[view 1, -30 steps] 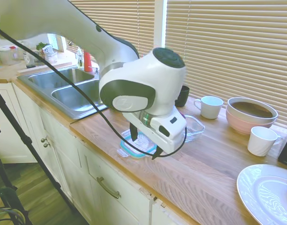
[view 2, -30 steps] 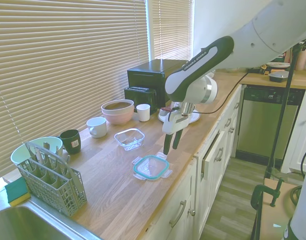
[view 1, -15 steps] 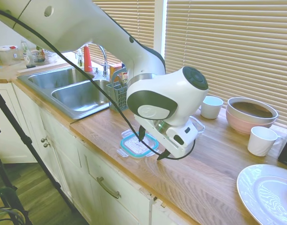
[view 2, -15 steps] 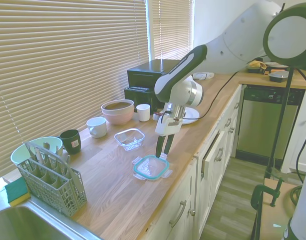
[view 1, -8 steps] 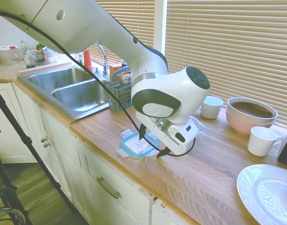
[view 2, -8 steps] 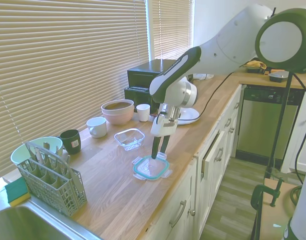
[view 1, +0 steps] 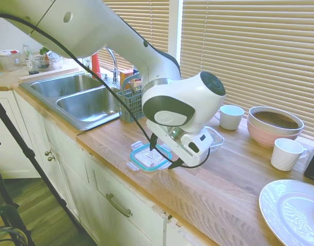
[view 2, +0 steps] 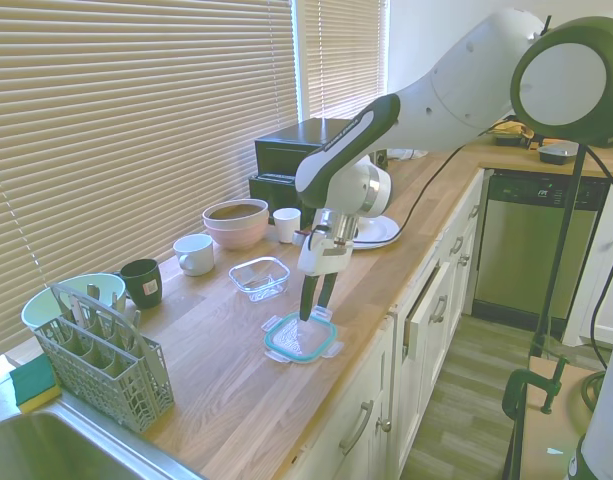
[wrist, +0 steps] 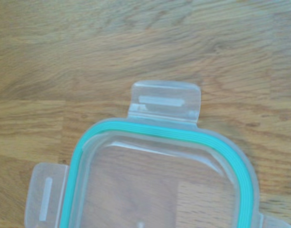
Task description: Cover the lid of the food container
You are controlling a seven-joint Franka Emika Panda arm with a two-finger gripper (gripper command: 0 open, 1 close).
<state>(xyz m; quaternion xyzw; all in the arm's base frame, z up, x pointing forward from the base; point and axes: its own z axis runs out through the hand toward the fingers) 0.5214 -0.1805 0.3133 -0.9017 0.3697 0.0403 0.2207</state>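
Second exterior view has the flat square clear plastic lid with the teal seal rim (view 2: 301, 338) lying flat on the wooden countertop (view 2: 216, 380), close to its front edge. The white arm's two-finger gripper (view 2: 313, 312) points down at the lid's edge nearest the white plate; its dark fingers (view 2: 306, 300) stand wide apart, tips at or just above that rim, and they do not have hold of it. In the wrist view the lid (wrist: 154, 180) fills the lower part, three clear snap tabs (wrist: 165, 103) lying flat on the wood. The small clear square food container (view 2: 259, 277) sits uncovered just behind the lid, toward the blinds, apart from it. Further along the back edge stand a white mug (view 2: 194, 253), a dark mug (view 2: 142, 282) and a pink bowl (view 2: 236, 222). A grey cutlery basket (view 2: 98, 355) stands near the sink end, a round white plate (view 2: 374, 231) beyond the arm.
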